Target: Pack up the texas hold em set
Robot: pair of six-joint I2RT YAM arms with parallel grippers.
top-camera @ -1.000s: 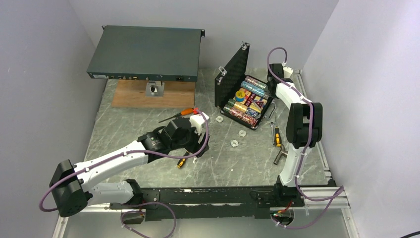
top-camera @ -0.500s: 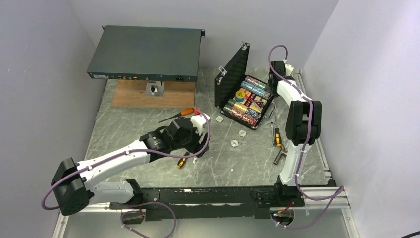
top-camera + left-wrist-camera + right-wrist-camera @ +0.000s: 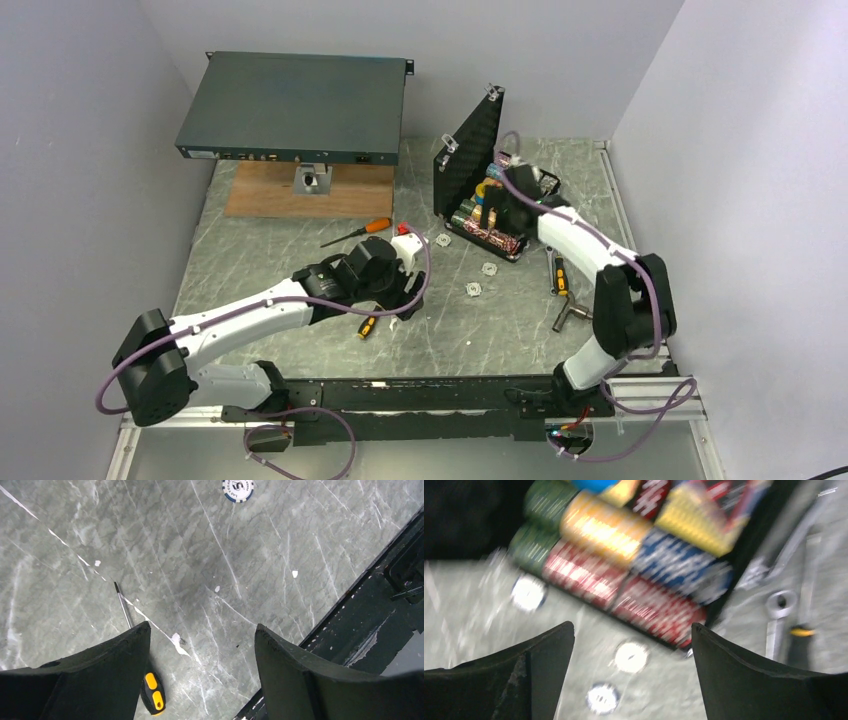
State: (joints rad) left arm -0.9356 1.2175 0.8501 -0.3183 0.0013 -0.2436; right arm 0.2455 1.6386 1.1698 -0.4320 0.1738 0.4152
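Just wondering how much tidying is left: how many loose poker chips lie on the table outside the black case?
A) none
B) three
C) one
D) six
B: three chips lie apart on the table beside the open case, the first close to it, a second further out, and a third nearest the arms.

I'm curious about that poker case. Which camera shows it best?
The top external view: the case stands open there in sharp outline, the right arm covering part. The right wrist view gives only blurred chip rows close up; the left wrist view shows none of it.
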